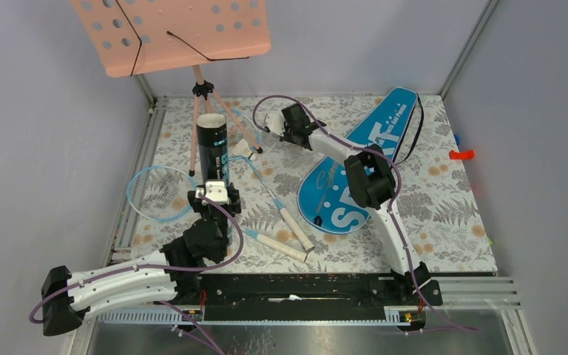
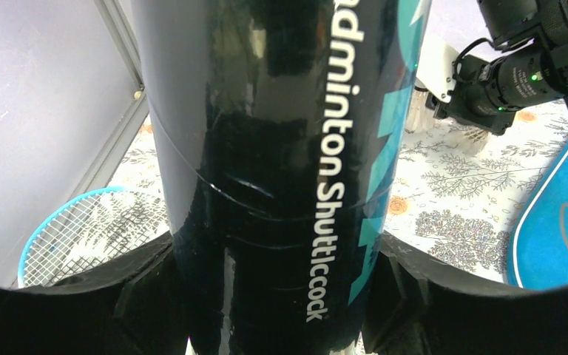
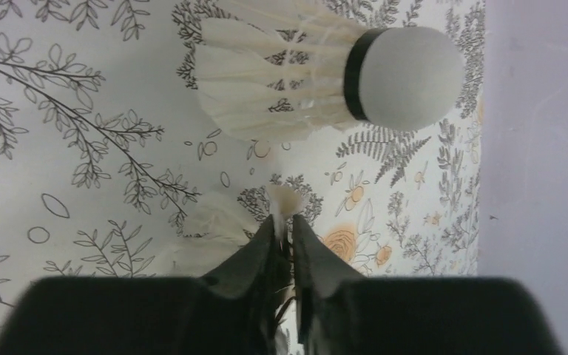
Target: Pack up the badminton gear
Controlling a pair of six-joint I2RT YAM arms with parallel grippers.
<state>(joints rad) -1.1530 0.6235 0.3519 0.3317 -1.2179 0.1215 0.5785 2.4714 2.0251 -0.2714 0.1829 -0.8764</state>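
Observation:
The dark tube [image 1: 211, 144] stands upright at the front left, and my left gripper [image 1: 215, 194] is shut on its lower part. In the left wrist view the tube [image 2: 266, 148] fills the gap between both fingers [image 2: 414, 296]. My right gripper [image 3: 283, 220] is shut on the feathers of a white shuttlecock [image 3: 207, 229], one feather tip poking out past the tips. A second shuttlecock [image 3: 325, 74] lies on its side just beyond it. In the top view the right gripper [image 1: 270, 122] is low at the back centre, and a shuttlecock [image 1: 245, 150] lies beside the tube. The rackets [image 1: 159, 194] and the blue bag [image 1: 355, 170] lie flat.
A pink perforated music stand [image 1: 170, 33] on a tripod [image 1: 207, 111] rises at the back left, its legs behind the tube. The racket handles [image 1: 296, 229] cross the mat's middle. A wall [image 3: 540, 148] is close to the right gripper. A red object [image 1: 461, 154] sits at the right edge.

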